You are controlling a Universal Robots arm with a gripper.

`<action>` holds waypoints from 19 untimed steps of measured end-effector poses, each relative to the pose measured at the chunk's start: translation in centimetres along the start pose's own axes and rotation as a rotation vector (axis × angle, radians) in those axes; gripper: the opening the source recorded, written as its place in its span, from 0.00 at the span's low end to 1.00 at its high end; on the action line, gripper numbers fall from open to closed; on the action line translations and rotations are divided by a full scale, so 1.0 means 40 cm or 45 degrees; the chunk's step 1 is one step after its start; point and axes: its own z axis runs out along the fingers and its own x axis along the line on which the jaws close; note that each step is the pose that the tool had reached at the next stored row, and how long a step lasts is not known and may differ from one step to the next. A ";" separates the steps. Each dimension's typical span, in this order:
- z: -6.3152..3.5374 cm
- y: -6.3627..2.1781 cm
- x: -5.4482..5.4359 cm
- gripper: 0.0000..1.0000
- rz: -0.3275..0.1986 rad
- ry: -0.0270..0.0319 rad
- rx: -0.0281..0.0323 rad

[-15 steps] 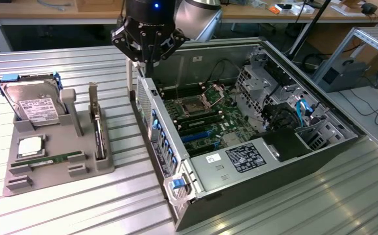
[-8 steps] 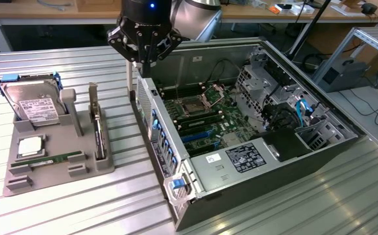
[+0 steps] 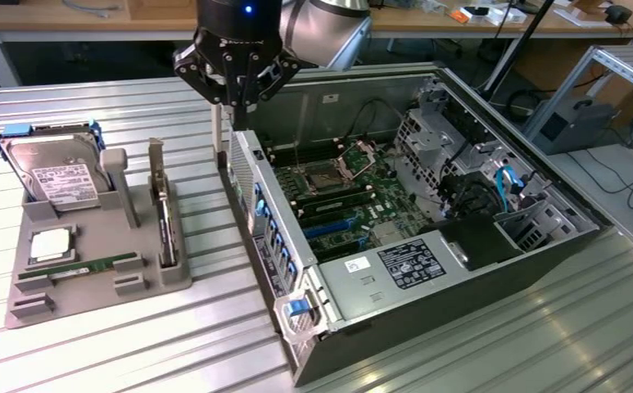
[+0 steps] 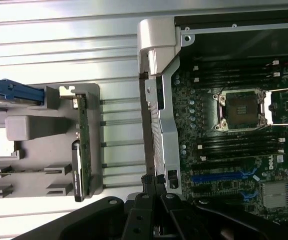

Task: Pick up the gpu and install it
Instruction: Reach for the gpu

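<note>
We see the claw [image 3: 234, 100] closed on nothing, over the rear wall of the open computer case [image 3: 458, 315], the gpu [image 3: 165, 214] upright in the gray holder [image 3: 97, 291], beside this case.

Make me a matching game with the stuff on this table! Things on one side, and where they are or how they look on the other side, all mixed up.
Things:
1. gpu
2. hard drive
3. memory stick
4. tool

Clues:
A. green, standing on its long edge in the grey holder
B. black, standing on its edge in the grey holder
C. shut, up above the edge of the open computer
D. silver, with a white sticker on it

Pairs: 1-B, 2-D, 3-A, 4-C
</note>
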 end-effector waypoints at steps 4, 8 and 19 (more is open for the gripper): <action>0.000 -0.001 0.007 0.11 0.000 0.0000 0.0000; 0.000 -0.001 0.013 0.11 0.000 -0.0001 -0.0001; -0.002 -0.005 0.065 0.11 0.000 0.0000 0.0000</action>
